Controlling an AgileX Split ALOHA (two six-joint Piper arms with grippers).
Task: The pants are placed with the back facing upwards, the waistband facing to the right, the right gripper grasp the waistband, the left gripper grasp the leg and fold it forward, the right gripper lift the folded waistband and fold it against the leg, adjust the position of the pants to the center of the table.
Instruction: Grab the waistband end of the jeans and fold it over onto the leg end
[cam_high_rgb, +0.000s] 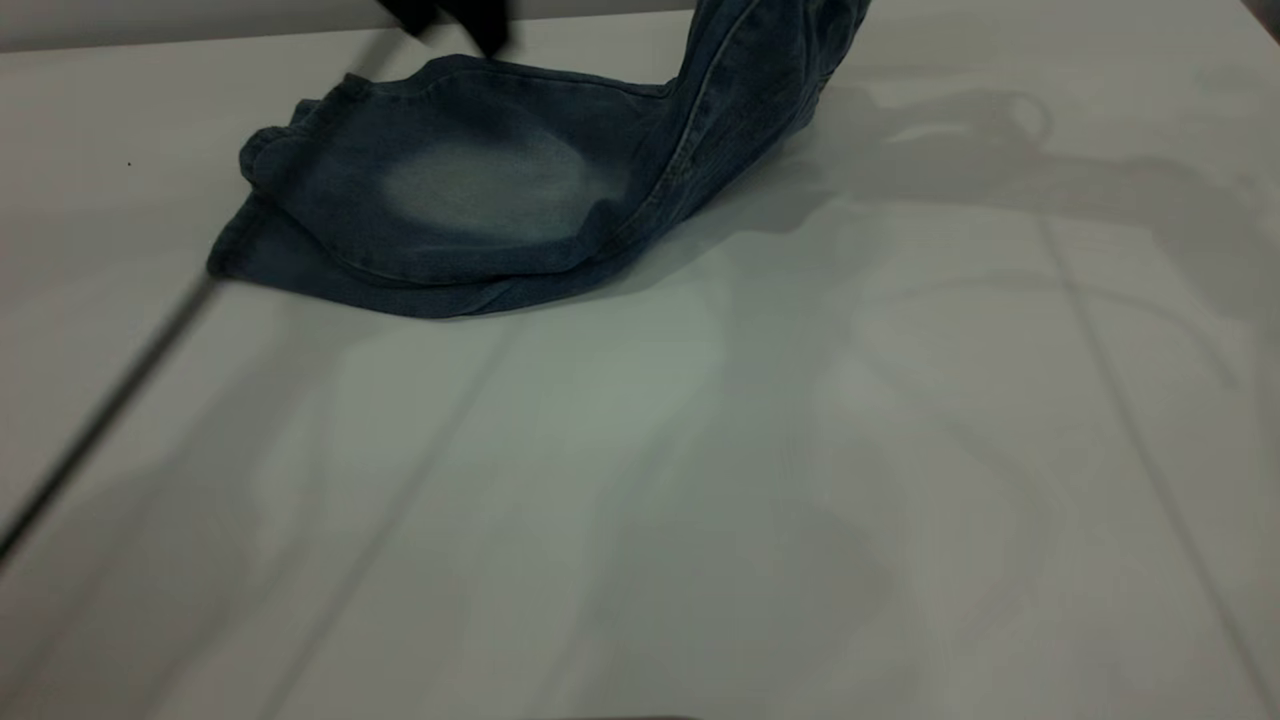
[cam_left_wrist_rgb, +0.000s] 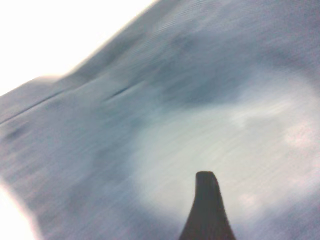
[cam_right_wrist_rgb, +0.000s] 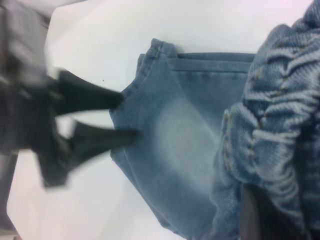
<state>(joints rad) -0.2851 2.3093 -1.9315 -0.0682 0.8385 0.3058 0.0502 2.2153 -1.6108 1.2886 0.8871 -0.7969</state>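
Right gripper (cam_right_wrist_rgb: 260, 215) clamps the waistband (cam_right_wrist_rgb: 280, 100), lifting it above the desk (cam_high_rgb: 700, 450). Left gripper (cam_right_wrist_rgb: 127, 116), fingers apart, moves through the air above the leg (cam_high_rgb: 480, 190).

The outside camera sits low at the near edge of the table (cam_high_rgb: 760, 480) and looks across it at the pants (cam_high_rgb: 470, 200), which lie far back on the left. The left wrist camera is very close to the cloth, so the pale patch (cam_left_wrist_rgb: 235, 150) fills its picture, and that same patch (cam_high_rgb: 490, 185) shows from outside. The right wrist camera looks from higher up, past the bunched waistband (cam_right_wrist_rgb: 280, 110), down at the pants and the left gripper (cam_right_wrist_rgb: 127, 117)
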